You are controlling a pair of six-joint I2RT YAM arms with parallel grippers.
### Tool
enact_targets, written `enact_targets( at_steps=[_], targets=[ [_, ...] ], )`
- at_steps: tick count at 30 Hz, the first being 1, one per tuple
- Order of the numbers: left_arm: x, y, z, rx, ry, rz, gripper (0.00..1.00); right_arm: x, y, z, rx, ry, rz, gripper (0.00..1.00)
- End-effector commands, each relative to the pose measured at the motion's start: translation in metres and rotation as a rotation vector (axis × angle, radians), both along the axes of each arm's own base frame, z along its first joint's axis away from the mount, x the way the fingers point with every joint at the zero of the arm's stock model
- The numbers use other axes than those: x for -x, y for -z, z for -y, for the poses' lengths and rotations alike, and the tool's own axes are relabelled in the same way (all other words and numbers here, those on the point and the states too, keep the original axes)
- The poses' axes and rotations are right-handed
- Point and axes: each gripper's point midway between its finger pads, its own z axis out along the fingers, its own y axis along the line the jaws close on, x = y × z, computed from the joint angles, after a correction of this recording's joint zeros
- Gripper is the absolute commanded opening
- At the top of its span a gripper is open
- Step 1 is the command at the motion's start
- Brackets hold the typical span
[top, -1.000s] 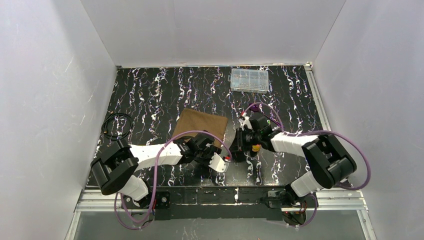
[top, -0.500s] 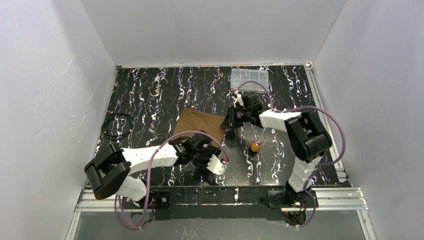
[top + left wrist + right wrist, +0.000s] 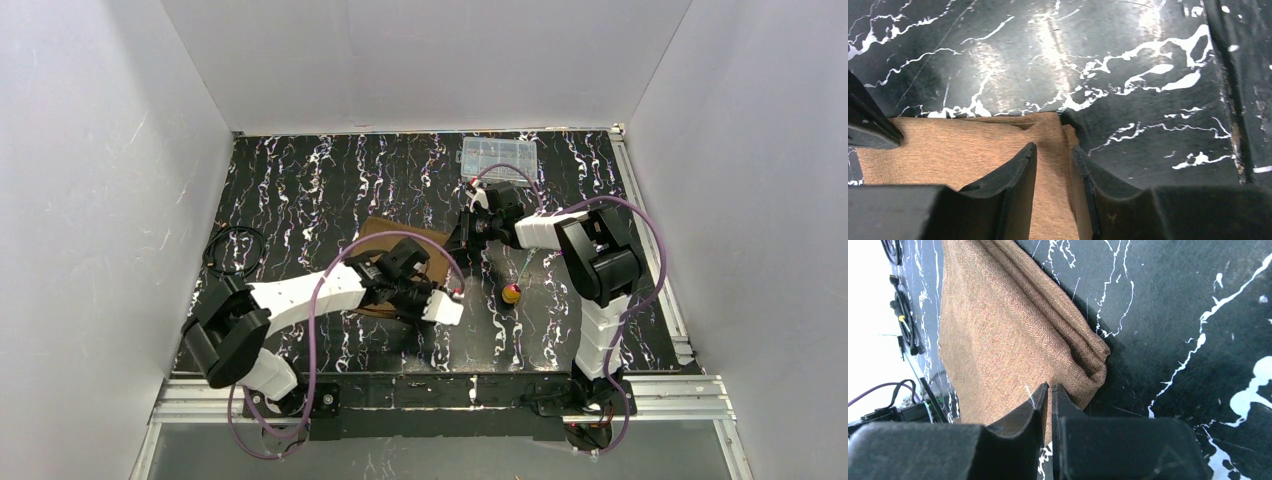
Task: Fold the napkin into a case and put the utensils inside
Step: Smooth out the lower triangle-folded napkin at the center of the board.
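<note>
The left arm has swung up from the near edge and is now lying across the napkin (image 3: pixel 998 330), while the right arm is staying where it was half a second ago, at the cloth's far right corner. The napkin is sitting folded in layers about mid-table (image 3: pixel 300 180), mostly under the left arm.

The left gripper (image 3: pixel 1053 157) is resting low over the cloth's edge with its fingers only a narrow way apart, a strip of brown showing between them. If it is closing on the top layer alone, the fold could be peeling open as it lifts.

The right gripper (image 3: pixel 1049 390) is holding its jaws pressed almost together at the napkin's corner; I cannot tell whether any cloth is caught between them. If nothing is, that corner could be slipping free the moment the arms start pulling, and the left side would be dragging the stack askew.

Further right, the gold-orange utensil (image 3: pixel 511 293) is lying loose near the right arm, so a careless swing could be knocking it away. The purple one I am not making out.
</note>
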Motion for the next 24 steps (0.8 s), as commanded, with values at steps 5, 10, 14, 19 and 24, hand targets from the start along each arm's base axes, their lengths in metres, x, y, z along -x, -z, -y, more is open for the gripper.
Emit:
enact_targets(
  at_steps=[5,10,14,19,24],
  targets=[
    [-0.010,-0.010,0.007,0.010,-0.057,-0.115,0.13,-0.003,0.007,0.001,-0.032,0.010,0.003,0.14],
    [-0.015,0.003,0.005,-0.013,-0.058,-0.104,0.04,0.001,0.009,0.001,-0.040,0.010,-0.008,0.13],
    [-0.020,0.017,0.009,-0.034,-0.048,-0.106,0.04,0.002,0.006,0.002,-0.040,0.012,-0.002,0.12],
    [-0.022,0.029,0.016,-0.055,-0.015,-0.113,0.04,0.003,0.004,0.002,-0.047,0.014,0.001,0.12],
    [-0.016,0.031,0.027,-0.055,0.032,-0.108,0.05,0.006,0.008,0.005,-0.042,0.015,-0.006,0.12]
  ],
)
